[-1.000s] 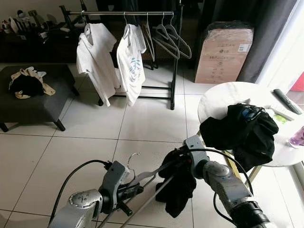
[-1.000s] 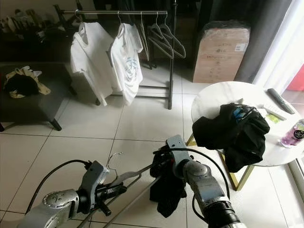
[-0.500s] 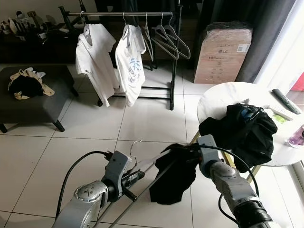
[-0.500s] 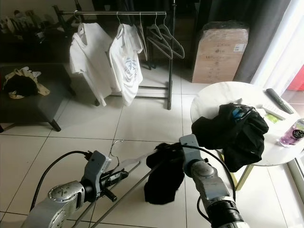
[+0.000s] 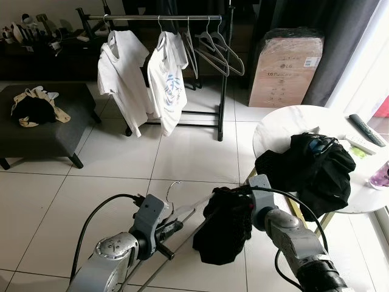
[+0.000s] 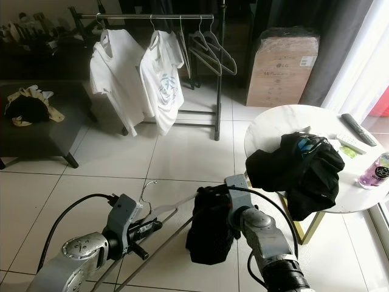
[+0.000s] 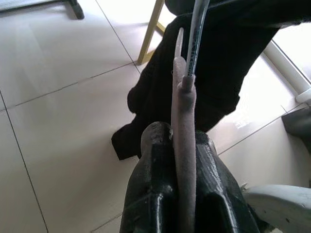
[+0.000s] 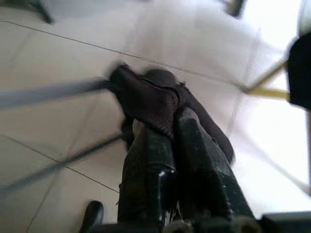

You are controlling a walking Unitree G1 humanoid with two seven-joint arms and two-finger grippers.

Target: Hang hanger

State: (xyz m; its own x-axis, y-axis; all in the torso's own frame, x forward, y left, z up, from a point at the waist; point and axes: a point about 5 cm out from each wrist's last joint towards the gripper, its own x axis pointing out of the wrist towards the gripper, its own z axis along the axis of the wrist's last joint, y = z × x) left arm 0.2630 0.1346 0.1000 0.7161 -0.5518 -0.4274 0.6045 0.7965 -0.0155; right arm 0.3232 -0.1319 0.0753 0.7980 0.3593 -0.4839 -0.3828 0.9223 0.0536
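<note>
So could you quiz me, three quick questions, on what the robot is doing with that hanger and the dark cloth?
1. True or false: the left gripper is shut on the grey hanger.
2. What does the right gripper grip? A) the remote control B) the black garment C) a white T-shirt
3. Fill in: on the clothes rack hang ___ white T-shirts, beside bare hangers.

Key: 1 true, its fingers clamp the hanger's arm in the left wrist view. 2 B, the cloth is bunched at its fingers. 3 two.
</note>
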